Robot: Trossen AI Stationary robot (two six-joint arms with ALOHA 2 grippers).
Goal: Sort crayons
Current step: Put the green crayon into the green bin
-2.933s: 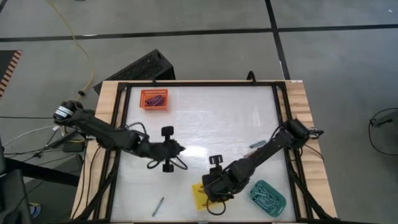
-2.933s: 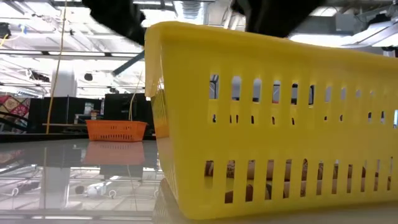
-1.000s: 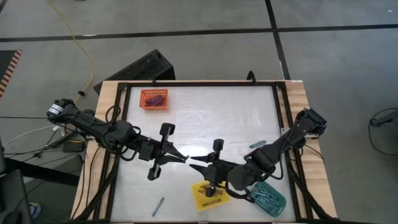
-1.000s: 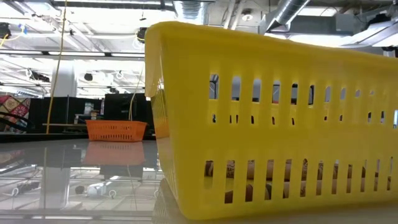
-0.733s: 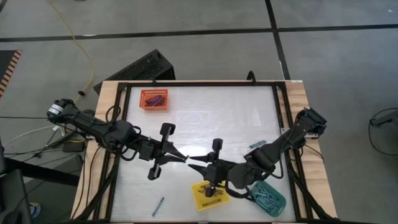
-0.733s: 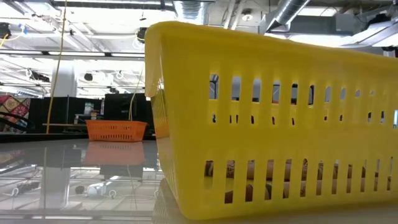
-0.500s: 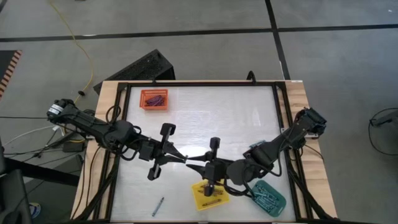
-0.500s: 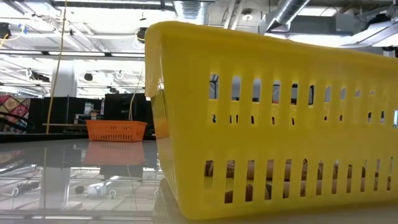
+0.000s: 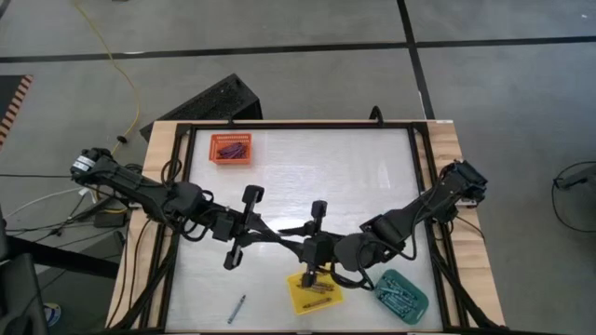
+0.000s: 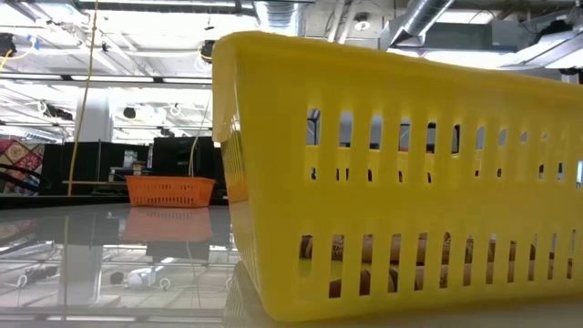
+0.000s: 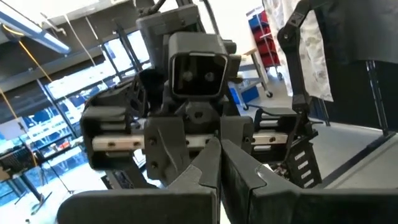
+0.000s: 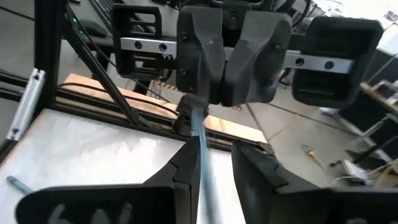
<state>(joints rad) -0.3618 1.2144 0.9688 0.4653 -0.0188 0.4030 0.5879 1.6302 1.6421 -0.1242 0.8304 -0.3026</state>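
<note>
Above the middle of the table my left gripper (image 9: 276, 239) and my right gripper (image 9: 296, 244) meet tip to tip. My left gripper (image 12: 198, 102) is shut on a teal-blue crayon (image 12: 200, 149). The crayon sticks out toward my right gripper (image 12: 214, 171), which is open with one finger on either side of the stick. In the left wrist view my own shut fingers (image 11: 217, 171) hide the crayon. Another crayon (image 9: 237, 308) lies flat near the table's front left. My left gripper pinches one end of the crayon (image 12: 193, 112) between its two fingertips, the fingers about level and in line with the stick. The crayon juts out past the tips, lifted clear of the table. My right gripper: the stick runs close by one finger (image 12: 183, 165); whether they touch I cannot tell.
An orange tray (image 9: 231, 148) with crayons stands at the far left. A yellow tray (image 9: 313, 293) with crayons stands below the two grippers, and a teal tray (image 9: 401, 292) with crayons is at the near right. The yellow tray's wall (image 10: 401, 173) fills the low view.
My right gripper has edged toward the table's left and closed the small gap to my left gripper, so its open fingers now stand around the crayon. My left gripper has kept still and shut.
</note>
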